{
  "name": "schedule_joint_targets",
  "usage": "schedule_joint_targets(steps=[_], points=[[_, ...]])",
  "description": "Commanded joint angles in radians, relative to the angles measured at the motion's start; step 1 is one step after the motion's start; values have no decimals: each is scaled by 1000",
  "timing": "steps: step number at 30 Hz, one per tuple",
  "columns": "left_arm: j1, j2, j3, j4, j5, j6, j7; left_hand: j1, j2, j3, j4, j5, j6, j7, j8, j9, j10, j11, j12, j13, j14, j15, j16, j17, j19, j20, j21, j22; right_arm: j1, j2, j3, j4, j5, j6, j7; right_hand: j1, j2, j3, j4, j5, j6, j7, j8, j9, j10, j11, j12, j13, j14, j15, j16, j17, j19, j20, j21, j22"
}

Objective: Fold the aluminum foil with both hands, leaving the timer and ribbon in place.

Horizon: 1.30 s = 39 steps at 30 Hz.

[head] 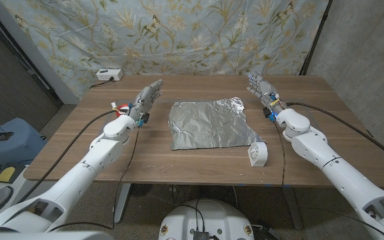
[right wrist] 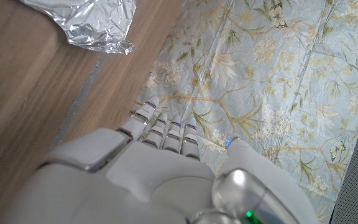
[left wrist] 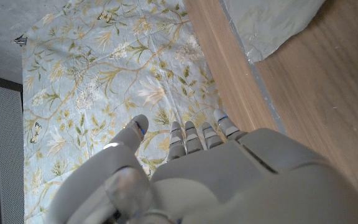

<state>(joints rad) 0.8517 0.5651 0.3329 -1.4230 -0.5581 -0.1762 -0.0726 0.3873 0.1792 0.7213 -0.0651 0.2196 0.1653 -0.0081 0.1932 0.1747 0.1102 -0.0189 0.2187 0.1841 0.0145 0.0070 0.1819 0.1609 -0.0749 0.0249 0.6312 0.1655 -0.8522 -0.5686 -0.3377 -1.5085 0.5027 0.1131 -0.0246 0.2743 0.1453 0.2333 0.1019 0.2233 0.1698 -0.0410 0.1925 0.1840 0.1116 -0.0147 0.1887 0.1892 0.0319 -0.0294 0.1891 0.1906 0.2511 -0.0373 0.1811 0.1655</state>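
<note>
Behind left hand (head: pixel 146 100), ribbon (head: pixel 118 106) mostly hidden; foil (head: pixel 209 124) flat

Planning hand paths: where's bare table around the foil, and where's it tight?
Bare wood: the near strip between the aluminum foil and the table front edge, and the far strip behind the foil. Tight: the timer touches the foil's near right corner; the left hand crowds the ribbon.

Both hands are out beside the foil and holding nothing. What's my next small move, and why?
Probably bring the left hand and right hand inward to the aluminum foil's side edges. Both stand apart from the sheet, fingers extended, and the foil lies unfolded between them. Approach the right edge from the far side, since the timer sits at the near right corner.
</note>
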Motion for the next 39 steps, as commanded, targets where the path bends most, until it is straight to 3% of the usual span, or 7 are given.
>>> schedule_joint_targets(steps=[1, 22, 39], points=[[-22, 47, 41, -28, 67, 17, -10, 18, 0, 2, -16, 10, 34, 3, 13, 6, 27, -5, 10, 3, 21, -7, 11, 6, 9, 0, -8, 3, -12, -20, 4, -33, -28, -19, -13, 14, 1, 4, -7, 2, 3, 1, 1, 1, -5, -4, 0, 3, -6, -5, 0, 0, -7, -29, 2, 3], [-68, 145, 138, -97, 141, 48, 45, 38, 3, 1, -40, 25, 92, 4, 20, 9, 60, -10, 17, 7, 55, -11, 15, 8, 30, -6, -19, 5, -6, -41, 9, -20, -38, -6, -2, 28, -6, 13, -25, -3, -3, -2, -2, 2, -20, -7, -2, 3, -21, -3, -4, -2, -20, -28, 1, 3], [-120, 294, 234, -153, 230, 76, 84, 73, 2, 11, -70, 61, 128, 7, 17, 10, 57, -19, 8, 8, 69, -22, 12, 8, 49, -29, -32, 5, 15, -41, 0, -1, -49, -7, 5, 34, -9, 19, -35, -7, -6, -4, -2, 2, -27, -18, -1, 3, -28, -4, -3, -2, -27, -27, 2, 3]])
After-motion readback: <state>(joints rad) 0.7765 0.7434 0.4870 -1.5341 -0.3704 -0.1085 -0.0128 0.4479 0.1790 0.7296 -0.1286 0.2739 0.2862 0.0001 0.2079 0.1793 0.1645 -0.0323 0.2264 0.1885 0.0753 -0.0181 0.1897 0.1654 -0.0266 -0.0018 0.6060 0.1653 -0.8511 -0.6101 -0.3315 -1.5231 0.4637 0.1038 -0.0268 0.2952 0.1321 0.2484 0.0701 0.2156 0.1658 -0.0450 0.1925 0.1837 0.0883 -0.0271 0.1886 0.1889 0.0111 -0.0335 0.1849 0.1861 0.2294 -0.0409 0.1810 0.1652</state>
